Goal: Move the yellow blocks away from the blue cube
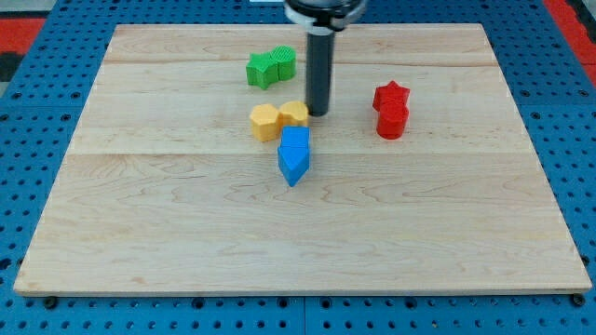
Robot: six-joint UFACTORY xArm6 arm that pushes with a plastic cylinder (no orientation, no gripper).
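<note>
My tip (318, 113) is seen set down on the wooden board (186, 242), touching the view's right side of 1 of the 2 yellow blocks (294, 113); no jaws are carried by the rod, so nothing is clamped. The second yellow block (264, 122), a hexagonal shape, is placed just to the view's left of the first. The blue blocks (294, 154) are found directly below, touching the yellow pair. 2 green blocks (271, 67) are located toward the view's top, and 2 red blocks (392, 110) well to the right.
</note>
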